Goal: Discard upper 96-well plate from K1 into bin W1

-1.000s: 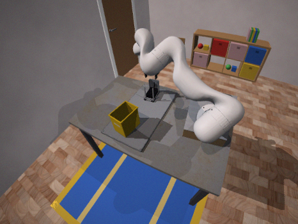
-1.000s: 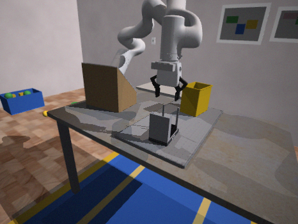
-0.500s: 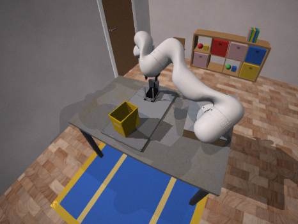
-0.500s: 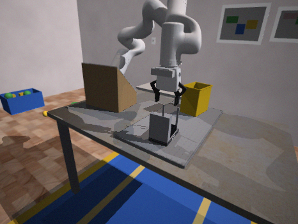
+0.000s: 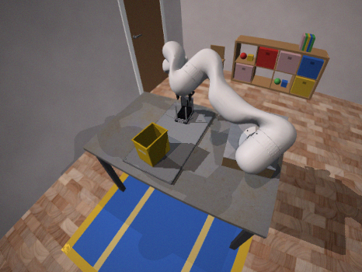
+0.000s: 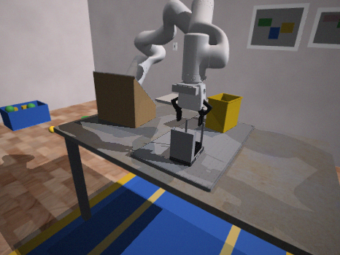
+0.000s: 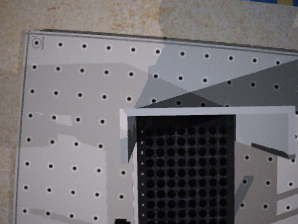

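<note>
The stack rack K1 [image 6: 186, 146] is a small grey frame with thin upright posts on the perforated grey mat [image 6: 193, 151]; it also shows in the top view [image 5: 184, 111]. The upper 96-well plate [image 7: 187, 167] is black with rows of round wells and sits low inside the rack in the wrist view. The lower plate is hidden beneath it. My gripper [image 6: 189, 118] is open and empty, pointing straight down just above the rack's posts. The plastics bin W1 [image 5: 151, 144] is a yellow open box, upright on the mat, also in the exterior view [image 6: 223, 111].
A brown wedge-shaped box [image 6: 122, 99] stands on the table behind the mat. The arm's base [image 5: 259, 149] sits at the table's right side. A shelf with coloured boxes [image 5: 280, 66] and a blue crate [image 6: 25, 114] stand on the floor away from the table.
</note>
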You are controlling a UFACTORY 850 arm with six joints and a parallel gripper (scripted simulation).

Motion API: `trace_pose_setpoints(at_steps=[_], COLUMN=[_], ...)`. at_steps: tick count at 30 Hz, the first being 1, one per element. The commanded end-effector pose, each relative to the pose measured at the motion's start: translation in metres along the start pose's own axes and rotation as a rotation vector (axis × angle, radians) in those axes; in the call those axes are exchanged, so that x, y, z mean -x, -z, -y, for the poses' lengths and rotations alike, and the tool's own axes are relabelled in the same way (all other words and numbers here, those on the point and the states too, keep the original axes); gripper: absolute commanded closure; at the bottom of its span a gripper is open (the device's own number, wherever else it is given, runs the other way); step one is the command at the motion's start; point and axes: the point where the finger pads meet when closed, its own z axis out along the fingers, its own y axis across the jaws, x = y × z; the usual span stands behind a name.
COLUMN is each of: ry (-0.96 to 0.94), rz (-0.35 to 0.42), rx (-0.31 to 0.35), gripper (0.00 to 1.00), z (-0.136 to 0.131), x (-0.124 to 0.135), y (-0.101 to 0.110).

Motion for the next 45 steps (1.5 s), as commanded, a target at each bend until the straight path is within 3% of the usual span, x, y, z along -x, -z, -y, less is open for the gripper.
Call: trace_pose_setpoints(at_steps=[1,45], ry=[0.001,0.001], rz=[-0.002,-0.001], rx=[-0.002,-0.002], gripper=[0.0,0.0], z=[0.001,0.001], x=[0.0,0.0], y=[-0.004,-0.071])
